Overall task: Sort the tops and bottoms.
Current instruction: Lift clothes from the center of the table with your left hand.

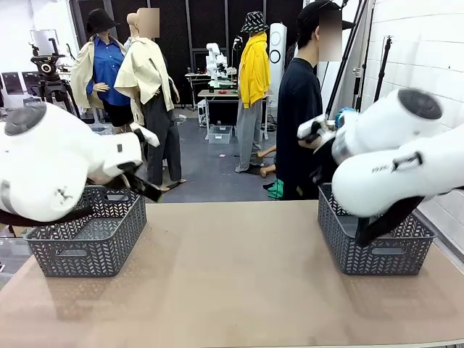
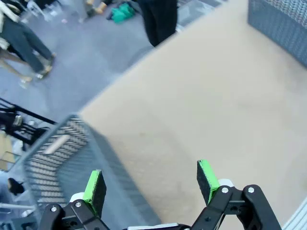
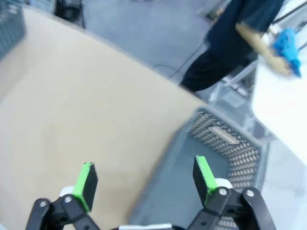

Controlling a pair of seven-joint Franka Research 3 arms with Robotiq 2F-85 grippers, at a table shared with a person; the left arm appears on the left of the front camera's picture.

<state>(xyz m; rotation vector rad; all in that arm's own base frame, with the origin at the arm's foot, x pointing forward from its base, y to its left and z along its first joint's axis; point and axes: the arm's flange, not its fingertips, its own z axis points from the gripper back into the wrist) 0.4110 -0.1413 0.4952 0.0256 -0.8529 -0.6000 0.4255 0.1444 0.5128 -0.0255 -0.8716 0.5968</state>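
Note:
A person [image 1: 299, 109] in a dark shirt stands at the table's far side. The person's hand holds a bunched sky-blue cloth [image 3: 289, 40], seemingly one of the tops, also a small blue patch [image 1: 342, 116] behind my right arm. No bottoms are in view. My left gripper [image 2: 151, 179] is open and empty above the near corner of the left grey basket [image 2: 57, 153]. My right gripper [image 3: 144, 179] is open and empty over the inner edge of the right grey basket [image 3: 235, 148]. Both baskets look empty.
The tan table [image 1: 232, 275] carries the left basket [image 1: 80, 254] and the right basket [image 1: 377, 257] at its two sides. My left arm [image 1: 51, 167] and right arm [image 1: 391, 167] hang over them. A white wall lies to the right.

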